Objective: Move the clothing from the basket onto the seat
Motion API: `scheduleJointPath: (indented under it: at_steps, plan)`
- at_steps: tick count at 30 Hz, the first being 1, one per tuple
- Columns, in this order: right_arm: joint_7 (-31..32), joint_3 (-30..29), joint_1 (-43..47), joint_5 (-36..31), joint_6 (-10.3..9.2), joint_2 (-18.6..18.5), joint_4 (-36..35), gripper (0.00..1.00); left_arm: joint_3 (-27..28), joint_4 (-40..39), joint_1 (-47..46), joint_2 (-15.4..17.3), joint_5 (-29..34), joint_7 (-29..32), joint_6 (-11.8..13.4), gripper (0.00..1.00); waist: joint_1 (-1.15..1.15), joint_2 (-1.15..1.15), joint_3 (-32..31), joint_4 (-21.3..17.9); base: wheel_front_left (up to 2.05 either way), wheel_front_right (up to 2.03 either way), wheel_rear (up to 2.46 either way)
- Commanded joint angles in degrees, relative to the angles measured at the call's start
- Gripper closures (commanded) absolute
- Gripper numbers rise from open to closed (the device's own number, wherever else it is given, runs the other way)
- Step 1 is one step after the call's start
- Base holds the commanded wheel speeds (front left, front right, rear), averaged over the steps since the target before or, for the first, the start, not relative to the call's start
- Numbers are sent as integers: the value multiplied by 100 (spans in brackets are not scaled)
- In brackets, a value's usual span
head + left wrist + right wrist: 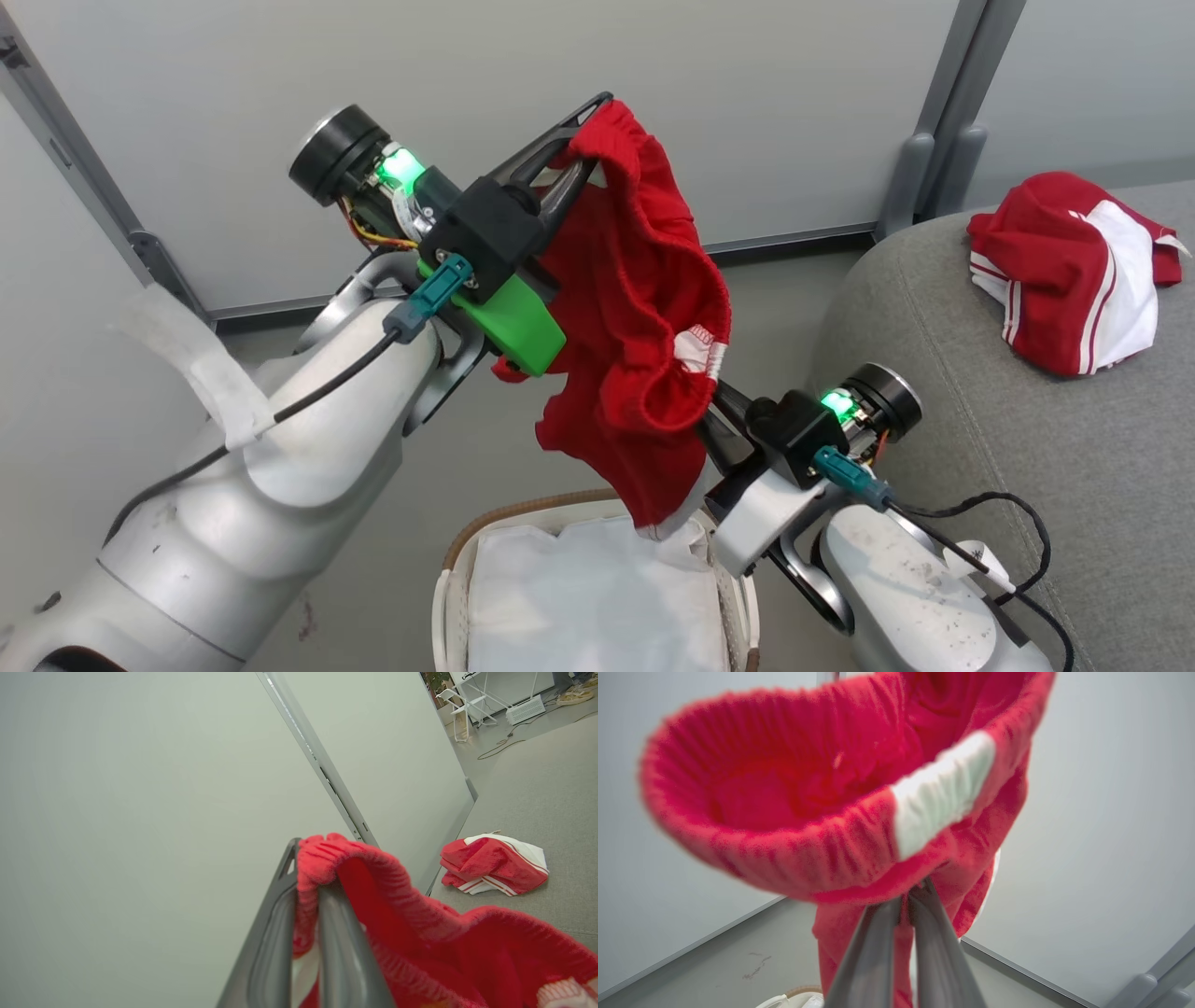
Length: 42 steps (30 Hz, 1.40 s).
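Observation:
A red garment with a white patch on its waistband hangs in the air above the basket, stretched between both grippers. My left gripper is shut on its upper edge. Lower down, my right gripper is shut on the fabric just below the waistband. The garment's lower end dangles near the basket's white liner. A second red and white garment lies crumpled on the grey sofa, and the left wrist view catches this second garment too.
Pale wall panels with grey metal posts stand behind the basket and sofa. Grey floor surrounds the basket. The sofa's rounded edge lies just right of my right arm. A white folding chair stands far off.

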Motion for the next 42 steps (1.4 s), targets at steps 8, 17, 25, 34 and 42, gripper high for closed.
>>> scheduleJointPath:
  at_steps: [8, 17, 25, 34, 42]
  plan:
    - [-12, -451, 266, -27, -8, -21, -474, 100, 345, -105, 972, -103, -295, -46, 218, 0, 0, 0, -8, -83, 0, 0, 0]
    - [-12, -952, 384, -197, -8, -21, -801, 100, 861, -364, 2300, -422, -126, -49, 267, 0, 0, 0, 23, -123, 0, 0, 0]
    - [-12, -1297, 524, -350, -8, -20, -940, 100, 1176, -307, 3229, -790, 46, -44, 61, 0, 0, 0, 63, -122, 0, 0, 0]
    - [-12, -1516, 561, -442, -8, -21, -999, 100, 1408, -138, 3788, -1029, 272, -44, -105, 0, 0, 0, 179, -209, 0, 0, 0]
    - [-12, -1754, 371, -554, -8, -20, -1124, 100, 1689, -195, 3985, -1182, 384, -43, -155, 0, 0, 0, 392, -519, 0, 0, 0]
